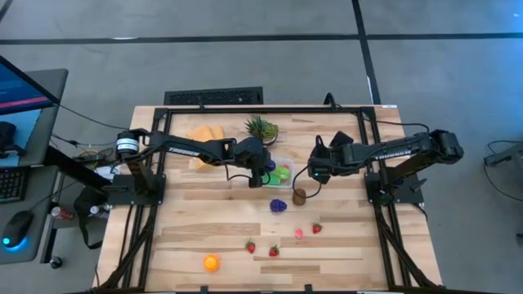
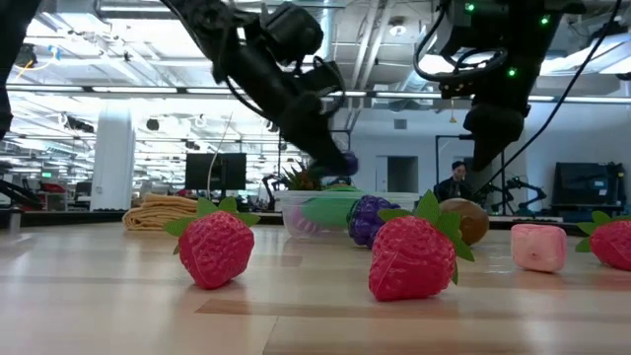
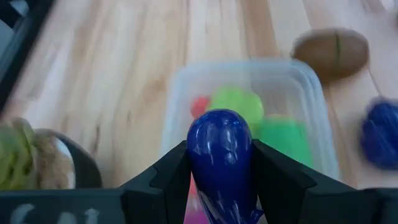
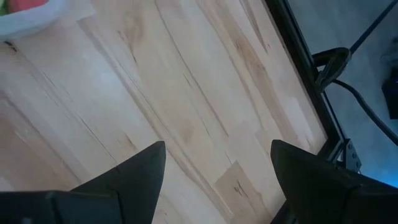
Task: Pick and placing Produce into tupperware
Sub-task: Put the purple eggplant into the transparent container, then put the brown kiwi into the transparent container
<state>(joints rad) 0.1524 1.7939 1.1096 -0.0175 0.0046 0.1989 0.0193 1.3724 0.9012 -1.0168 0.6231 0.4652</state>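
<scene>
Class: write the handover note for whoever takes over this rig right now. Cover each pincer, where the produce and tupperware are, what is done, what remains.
Left pincer: shut on a purple-blue fruit, held above the tupperware.
Right pincer: open, empty, over bare table beside the tupperware.
Done: green pieces and something red already sit in the tupperware.
Left on the table: brown kiwi, purple berry, three strawberries, a pink piece, an orange.
Next, probably: release the held fruit, then collect the rest.
</scene>
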